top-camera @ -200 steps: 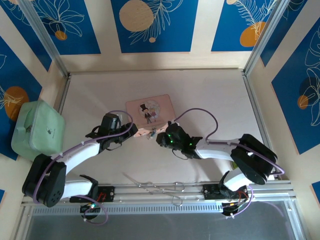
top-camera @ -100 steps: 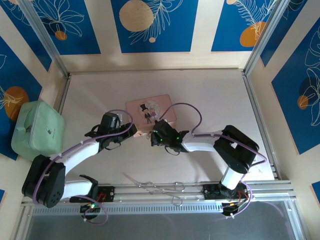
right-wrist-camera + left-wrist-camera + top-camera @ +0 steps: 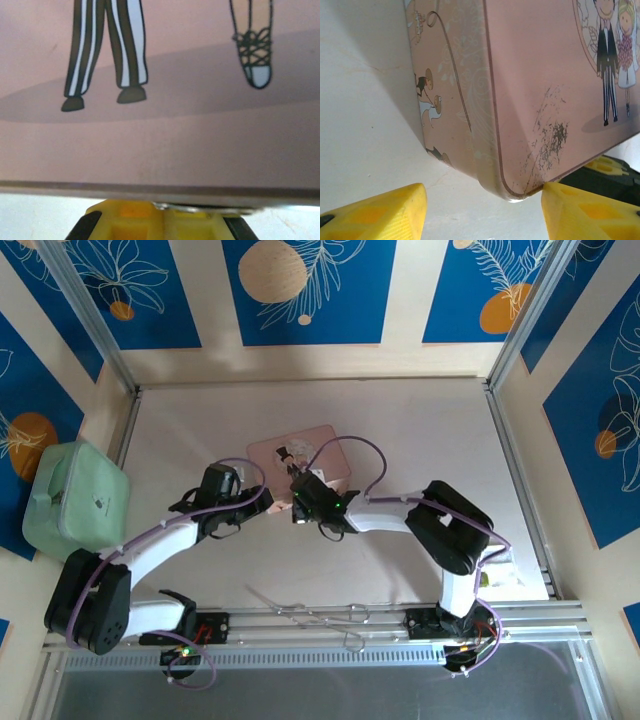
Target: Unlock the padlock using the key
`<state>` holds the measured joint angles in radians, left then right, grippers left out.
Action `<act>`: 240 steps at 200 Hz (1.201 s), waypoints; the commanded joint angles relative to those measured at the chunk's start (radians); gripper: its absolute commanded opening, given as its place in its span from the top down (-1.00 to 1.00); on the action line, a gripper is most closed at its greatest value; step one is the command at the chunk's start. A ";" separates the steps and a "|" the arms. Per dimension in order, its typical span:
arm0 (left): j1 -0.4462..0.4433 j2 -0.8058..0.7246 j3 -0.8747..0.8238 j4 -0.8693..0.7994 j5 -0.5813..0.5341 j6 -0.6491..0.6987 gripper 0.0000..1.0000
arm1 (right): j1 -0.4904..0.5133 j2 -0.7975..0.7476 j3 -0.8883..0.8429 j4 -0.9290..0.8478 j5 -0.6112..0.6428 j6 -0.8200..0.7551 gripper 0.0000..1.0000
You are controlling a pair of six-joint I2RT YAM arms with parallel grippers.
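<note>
A silver sliver (image 3: pixel 172 206), padlock or key I cannot tell, lies at the near edge of the pink illustrated tin box (image 3: pixel 160 145), just above the right pincer (image 3: pixel 159 222), which is pressed together. The left pincer (image 3: pixel 482 212) stands spread either side of the tin's corner on the white table (image 3: pixel 365 125).

This looks like a robotics lab test booth. A pale tabletop (image 3: pixel 430 420) is fenced by silver aluminium frame rails (image 3: pixel 330 625) and walled with blue panels printed with white leaves and orange discs (image 3: pixel 300 290). The left white-and-black robot arm (image 3: pixel 150 543) and the right white-and-black robot arm (image 3: pixel 395 520) are bolted at the near edge.
</note>
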<state>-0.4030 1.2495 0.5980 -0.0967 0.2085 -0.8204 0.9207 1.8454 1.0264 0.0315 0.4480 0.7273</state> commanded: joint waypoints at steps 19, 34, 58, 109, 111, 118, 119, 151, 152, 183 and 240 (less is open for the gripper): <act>0.010 0.014 0.023 -0.064 0.012 0.041 -0.23 | -0.002 0.039 0.056 -0.080 0.028 -0.036 0.97; 0.012 0.015 0.026 -0.069 0.012 0.051 -0.23 | 0.023 -0.025 0.023 -0.054 0.035 -0.065 0.85; 0.019 0.031 0.041 -0.075 0.014 0.063 -0.23 | 0.044 -0.159 -0.057 -0.007 0.023 -0.144 0.44; 0.030 0.033 0.068 -0.077 0.022 0.068 -0.23 | -0.169 -0.434 -0.203 -0.010 -0.084 -0.183 -0.06; 0.030 0.033 0.071 -0.079 0.022 0.070 -0.24 | -0.180 -0.441 -0.203 -0.014 -0.085 -0.185 -0.07; 0.030 0.033 0.076 -0.085 0.024 0.074 -0.23 | -0.218 -0.459 -0.198 -0.029 -0.089 -0.193 -0.11; 0.030 0.033 0.077 -0.086 0.024 0.074 -0.24 | -0.223 -0.460 -0.196 -0.031 -0.090 -0.193 -0.12; 0.033 0.025 0.086 -0.104 0.022 0.086 -0.24 | -0.419 -0.369 -0.033 -0.168 -0.281 -0.196 -0.17; 0.033 0.024 0.086 -0.103 0.022 0.086 -0.24 | -0.423 -0.362 -0.027 -0.171 -0.289 -0.198 -0.17; 0.040 0.026 0.099 -0.103 0.028 0.085 -0.25 | -0.487 -0.242 0.081 -0.217 -0.413 -0.209 -0.04; 0.058 0.032 0.150 -0.095 -0.007 0.077 -0.99 | -0.487 -0.125 0.167 -0.266 -0.469 -0.215 0.06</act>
<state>-0.3637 1.2743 0.7128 -0.1963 0.2249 -0.7475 0.4278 1.6863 1.1446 -0.1822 0.0467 0.5297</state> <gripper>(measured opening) 0.894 0.506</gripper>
